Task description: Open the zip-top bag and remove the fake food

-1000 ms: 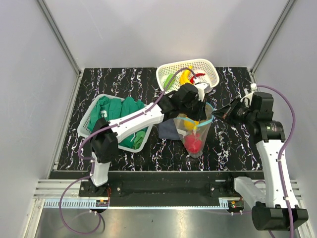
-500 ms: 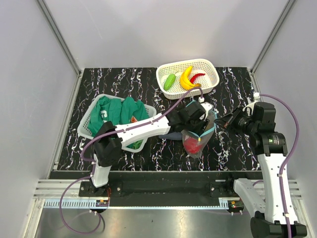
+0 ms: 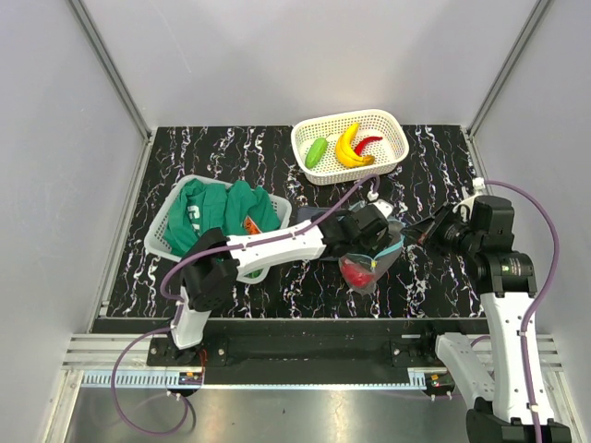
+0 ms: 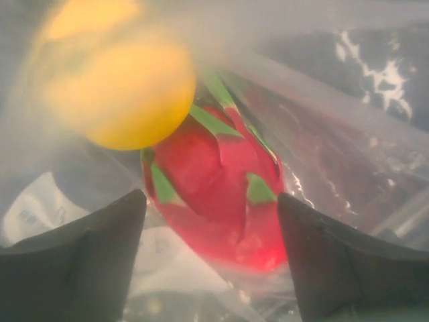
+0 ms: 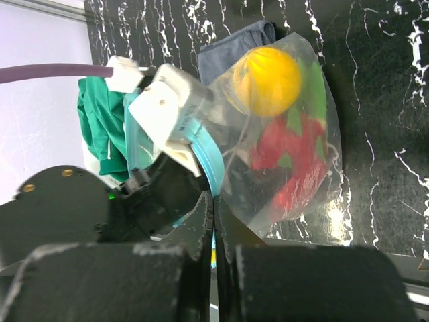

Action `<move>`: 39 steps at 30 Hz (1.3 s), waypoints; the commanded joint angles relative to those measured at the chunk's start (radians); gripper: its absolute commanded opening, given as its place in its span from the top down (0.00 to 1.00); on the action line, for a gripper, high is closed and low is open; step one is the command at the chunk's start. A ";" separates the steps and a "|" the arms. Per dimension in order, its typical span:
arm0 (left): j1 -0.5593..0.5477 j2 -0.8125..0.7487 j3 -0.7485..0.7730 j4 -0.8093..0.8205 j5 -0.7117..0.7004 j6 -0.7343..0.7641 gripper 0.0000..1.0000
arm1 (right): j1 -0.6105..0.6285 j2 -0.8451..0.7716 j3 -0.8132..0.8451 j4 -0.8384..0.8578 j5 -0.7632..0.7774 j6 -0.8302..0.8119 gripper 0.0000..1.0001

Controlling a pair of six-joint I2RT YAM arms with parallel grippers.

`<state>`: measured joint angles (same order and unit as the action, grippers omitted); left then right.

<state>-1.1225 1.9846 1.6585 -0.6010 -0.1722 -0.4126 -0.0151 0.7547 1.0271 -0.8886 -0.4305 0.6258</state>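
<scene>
Black marbled table (image 3: 231, 157): left gripper (image 4: 211, 200), fingers spread wide, sits at bag (image 5: 322, 194) mouth facing red fruit (image 4: 214, 174); right gripper (image 5: 214, 201) pinches bag's teal rim.

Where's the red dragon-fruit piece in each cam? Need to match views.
Top external: red fruit sits low centre, inside the bag.
Left wrist: red fruit fills the centre of the frame, just below the yellow ball.
Right wrist: red fruit is right of centre, below the yellow ball.
Shared landmark: the zip-top bag around it, in all three views.
</scene>
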 commanded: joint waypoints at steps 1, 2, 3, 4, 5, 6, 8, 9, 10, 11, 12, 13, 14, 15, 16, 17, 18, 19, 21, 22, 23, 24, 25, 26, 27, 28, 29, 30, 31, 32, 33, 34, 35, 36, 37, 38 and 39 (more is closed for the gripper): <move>-0.010 0.046 -0.014 0.024 -0.026 -0.020 0.13 | 0.000 -0.020 -0.035 0.008 0.015 -0.012 1.00; -0.010 0.049 -0.020 0.044 -0.012 -0.017 0.12 | 0.000 -0.025 -0.042 0.008 0.016 -0.012 1.00; -0.010 0.054 -0.022 0.049 -0.010 -0.018 0.11 | 0.000 -0.025 -0.056 0.008 0.021 -0.014 1.00; -0.010 0.063 -0.025 0.055 -0.015 -0.023 0.07 | 0.000 -0.028 -0.062 0.008 0.024 -0.017 1.00; -0.010 0.069 -0.026 0.066 -0.016 -0.020 0.06 | 0.000 -0.031 -0.068 0.008 0.026 -0.018 1.00; -0.008 0.075 -0.026 0.067 -0.015 -0.018 0.06 | 0.000 -0.032 -0.081 0.008 0.032 -0.018 1.00; -0.008 0.091 -0.032 0.078 -0.004 -0.014 0.06 | 0.000 -0.032 -0.093 0.010 0.035 -0.024 1.00; -0.010 0.097 -0.034 0.078 -0.003 -0.012 0.06 | 0.000 -0.031 -0.097 0.011 0.038 -0.026 1.00; -0.010 0.103 -0.037 0.081 -0.001 -0.011 0.06 | 0.000 -0.026 -0.099 0.011 0.041 -0.031 1.00; -0.010 0.108 -0.054 0.092 0.006 -0.006 0.08 | 0.000 -0.025 -0.102 0.011 0.044 -0.032 1.00; -0.010 0.109 -0.057 0.095 0.007 -0.003 0.10 | 0.000 -0.022 -0.105 0.014 0.045 -0.035 1.00; -0.008 0.106 -0.062 0.096 0.007 0.004 0.13 | 0.000 -0.020 -0.105 0.014 0.045 -0.040 1.00; -0.010 0.097 -0.071 0.098 0.004 0.009 0.17 | 0.000 -0.018 -0.105 0.017 0.045 -0.041 1.00; -0.010 0.091 -0.068 0.099 0.003 0.015 0.26 | 0.000 -0.018 -0.107 0.020 0.044 -0.043 1.00; -0.010 0.085 -0.068 0.098 0.003 0.027 0.33 | 0.000 -0.011 -0.108 0.022 0.041 -0.046 1.00; -0.008 0.073 -0.057 0.096 0.002 0.037 0.47 | 0.000 -0.008 -0.110 0.023 0.036 -0.049 1.00; -0.010 0.063 -0.049 0.096 0.003 0.052 0.55 | 0.000 -0.005 -0.110 0.027 0.032 -0.054 1.00; -0.010 0.053 -0.042 0.092 0.002 0.058 0.60 | 0.000 0.000 -0.110 0.030 0.029 -0.057 1.00; -0.010 0.019 -0.017 0.093 0.000 0.078 0.75 | 0.000 0.008 -0.107 0.036 0.018 -0.066 1.00; -0.010 0.010 -0.010 0.089 0.000 0.089 0.81 | 0.000 0.011 -0.102 0.036 0.015 -0.070 1.00; -0.010 -0.001 0.013 0.087 -0.001 0.096 0.87 | 0.000 0.012 -0.095 0.033 0.016 -0.075 1.00; -0.010 -0.024 0.021 0.086 -0.006 0.106 0.98 | 0.000 0.017 -0.090 0.034 0.015 -0.081 1.00; -0.011 -0.036 0.030 0.084 -0.010 0.112 1.00 | 0.000 0.020 -0.085 0.033 0.016 -0.083 1.00; -0.011 -0.052 0.037 0.086 -0.010 0.115 1.00 | 0.000 0.023 -0.076 0.028 0.022 -0.089 1.00; -0.013 -0.075 0.055 0.086 -0.006 0.130 1.00 | 0.000 0.031 -0.071 0.027 0.027 -0.093 1.00; -0.016 -0.088 0.063 0.083 -0.009 0.136 1.00 | 0.000 0.032 -0.068 0.024 0.032 -0.095 1.00; -0.017 -0.102 0.069 0.084 -0.009 0.141 1.00 | 0.000 0.035 -0.062 0.017 0.050 -0.095 1.00; -0.023 -0.116 0.075 0.087 -0.006 0.155 1.00 | 0.000 0.041 -0.058 0.016 0.058 -0.098 1.00; -0.026 -0.147 0.073 0.102 0.014 0.165 1.00 | 0.000 0.044 -0.053 0.014 0.064 -0.100 1.00; -0.029 -0.158 0.073 0.113 0.031 0.179 1.00 | 0.000 0.044 -0.042 0.010 0.076 -0.100 1.00; -0.031 -0.168 0.073 0.121 0.037 0.193 1.00 | 0.000 0.041 -0.033 0.010 0.079 -0.098 1.00; -0.034 -0.184 0.064 0.136 0.049 0.198 1.00 | 0.000 0.034 -0.024 0.008 0.084 -0.095 1.00; -0.031 -0.190 0.054 0.154 0.065 0.205 1.00 | 0.000 0.028 0.002 0.004 0.088 -0.094 1.00; -0.033 -0.191 0.044 0.187 0.074 0.237 1.00 | 0.000 0.011 0.016 -0.001 0.090 -0.089 1.00; -0.031 -0.181 0.043 0.187 0.071 0.251 1.00 | 0.000 0.005 0.043 -0.006 0.084 -0.086 1.00; -0.028 -0.172 0.049 0.182 0.074 0.262 1.00 | 0.000 0.000 0.054 -0.006 0.072 -0.083 1.00; -0.020 -0.164 0.053 0.182 0.088 0.271 1.00 | 0.000 -0.005 0.062 -0.006 0.055 -0.083 1.00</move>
<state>-1.1458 1.8584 1.6562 -0.5278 -0.1368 -0.2245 -0.0151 0.7876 0.9985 -0.9085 -0.3771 0.5533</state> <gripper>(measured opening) 0.748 0.008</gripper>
